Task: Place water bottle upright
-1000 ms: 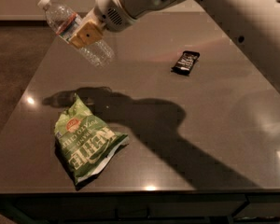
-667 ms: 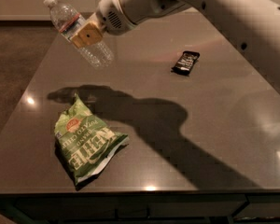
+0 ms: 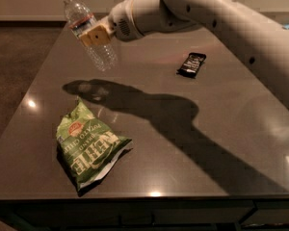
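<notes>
The water bottle (image 3: 89,30) is a clear ribbed bottle with a white cap and a red, white and blue label band. It hangs in the air above the far left part of the table (image 3: 149,129), tilted with its cap up and to the left. My gripper (image 3: 97,34) is shut on the water bottle around its middle, its tan finger pad facing the camera. The white arm reaches in from the upper right.
A green potato chip bag (image 3: 89,148) lies flat on the table's near left. A small dark snack packet (image 3: 191,64) lies at the far right centre. The arm's shadow runs across the middle of the table.
The gripper and bottle have moved slightly to the right, and the bottle has tipped closer to upright.
</notes>
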You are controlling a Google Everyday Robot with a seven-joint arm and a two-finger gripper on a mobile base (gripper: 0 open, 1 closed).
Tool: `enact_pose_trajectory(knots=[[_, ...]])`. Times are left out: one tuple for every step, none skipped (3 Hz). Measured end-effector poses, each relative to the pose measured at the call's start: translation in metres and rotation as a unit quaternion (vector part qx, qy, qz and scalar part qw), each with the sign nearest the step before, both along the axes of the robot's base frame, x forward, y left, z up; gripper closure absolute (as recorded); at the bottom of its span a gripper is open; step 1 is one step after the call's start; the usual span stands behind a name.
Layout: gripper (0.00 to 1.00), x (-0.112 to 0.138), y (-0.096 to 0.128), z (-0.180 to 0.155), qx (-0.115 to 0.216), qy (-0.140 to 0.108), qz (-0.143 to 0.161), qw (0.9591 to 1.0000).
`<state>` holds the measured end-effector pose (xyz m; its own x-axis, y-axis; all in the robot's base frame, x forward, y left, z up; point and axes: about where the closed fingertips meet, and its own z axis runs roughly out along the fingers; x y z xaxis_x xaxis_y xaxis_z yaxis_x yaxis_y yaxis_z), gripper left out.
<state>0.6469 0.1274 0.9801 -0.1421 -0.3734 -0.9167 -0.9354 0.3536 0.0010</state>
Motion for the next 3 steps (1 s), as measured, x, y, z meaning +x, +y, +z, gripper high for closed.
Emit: enact_pose_trajectory(knots=[[1.00,0.009,-0.002,-0.005,0.028,-0.011,0.002,0.9995],[1.00,0.021,-0.007,-0.012,0.060,-0.023,0.001,0.9979],[1.00,0.033,-0.011,-0.023,0.083,-0.030,-0.007,0.9961]])
